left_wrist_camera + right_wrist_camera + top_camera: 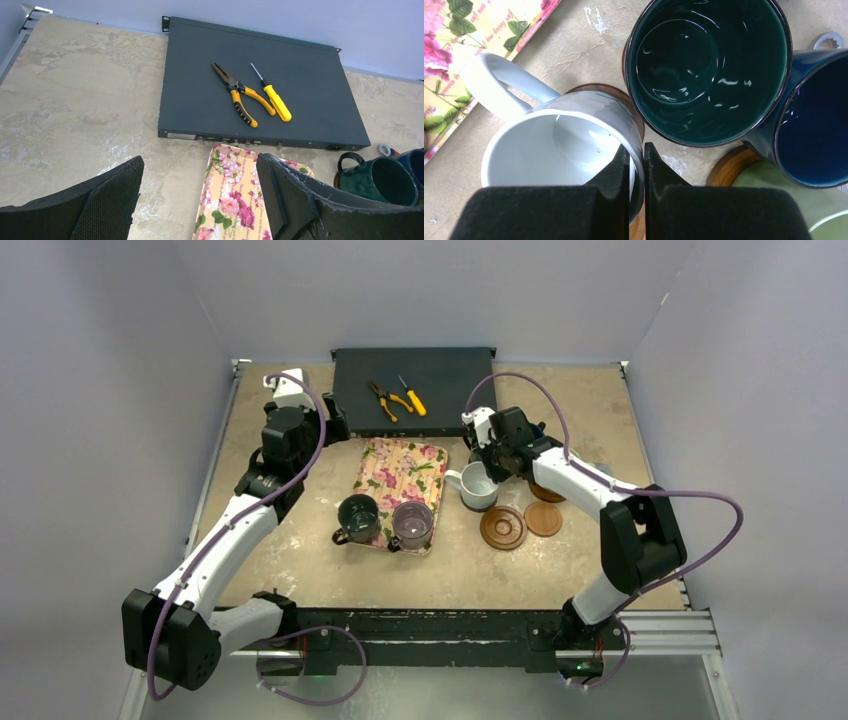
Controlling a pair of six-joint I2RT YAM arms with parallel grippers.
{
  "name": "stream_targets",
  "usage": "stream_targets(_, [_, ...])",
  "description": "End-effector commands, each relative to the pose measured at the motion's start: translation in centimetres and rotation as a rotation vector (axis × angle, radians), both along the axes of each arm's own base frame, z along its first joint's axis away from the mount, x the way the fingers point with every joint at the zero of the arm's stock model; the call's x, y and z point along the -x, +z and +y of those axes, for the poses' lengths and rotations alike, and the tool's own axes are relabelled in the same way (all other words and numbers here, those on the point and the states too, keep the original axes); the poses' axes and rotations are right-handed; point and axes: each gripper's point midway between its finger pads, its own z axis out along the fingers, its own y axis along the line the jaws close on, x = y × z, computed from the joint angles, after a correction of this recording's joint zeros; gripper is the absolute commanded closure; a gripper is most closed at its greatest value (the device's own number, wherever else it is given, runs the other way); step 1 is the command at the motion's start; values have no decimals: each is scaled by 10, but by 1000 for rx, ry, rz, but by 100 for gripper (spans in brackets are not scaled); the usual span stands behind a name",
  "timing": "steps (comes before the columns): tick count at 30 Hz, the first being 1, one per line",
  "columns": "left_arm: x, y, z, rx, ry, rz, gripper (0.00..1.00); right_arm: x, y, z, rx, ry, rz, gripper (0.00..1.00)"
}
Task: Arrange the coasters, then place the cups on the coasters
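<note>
Right hand [636, 150]: clamped on the rim of the white mug [549, 150], one finger inside the wall and one outside; mug glossy, its looped handle toward the floral tray [454, 60], a dark brown coaster [626, 102] showing under it, the dark teal mug [704, 65] just beside. Left hand [197, 167]: spread wide, holding nothing, near the grey panel [200, 90]. Desk [300, 570]: mottled beige, worn; ringed reddish coaster [503, 527] and tan coaster [543, 518] lie bare close to the white mug; walls pale lavender.
</note>
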Motion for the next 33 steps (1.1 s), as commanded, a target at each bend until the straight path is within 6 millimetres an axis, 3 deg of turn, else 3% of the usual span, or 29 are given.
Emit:
stream_targets(1, [-4,8,-2,-3,-17,-32,17,-8,8,5,-7,18,-8,100])
stream_targets(16, [-4,7,-4,-4,-29,-30,18,-8,7,1,14,5,1,100])
stream_targets(23, [-5,7,-5,-7,-33,-28,18,-9,19,-2,11,-7,-32,75])
stream_targets(33, [-5,7,-5,-6,-37,-28,18,-9,37,-2,-10,-9,-78,52])
